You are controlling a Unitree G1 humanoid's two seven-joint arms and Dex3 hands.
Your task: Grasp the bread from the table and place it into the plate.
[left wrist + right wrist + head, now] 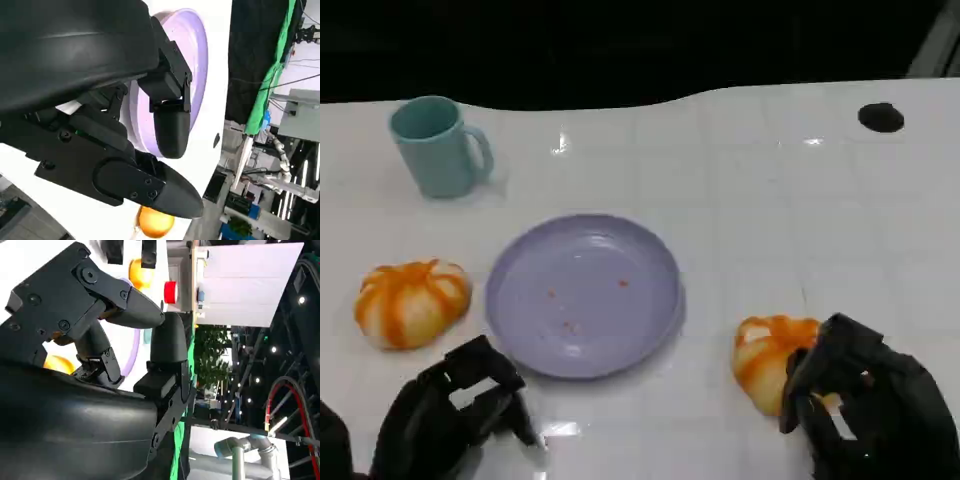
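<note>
Two orange-and-white striped breads lie on the white table. One bread (412,302) sits left of the lilac plate (582,295), which holds only crumbs. The other bread (768,355) lies to the right of the plate, and my right hand (868,405) is against its right side, covering part of it. In the right wrist view the fingertips (169,342) are nearly together, with that bread (56,363) beyond the hand. My left hand (450,410) hovers by the plate's near left rim, holding nothing, fingers (170,127) apart. The left wrist view catches the plate (200,55) and a bread (155,223).
A teal mug (438,146) stands at the back left. A small black disc (880,117) lies at the far right near the table's back edge. Bare white table lies between the plate and the right bread.
</note>
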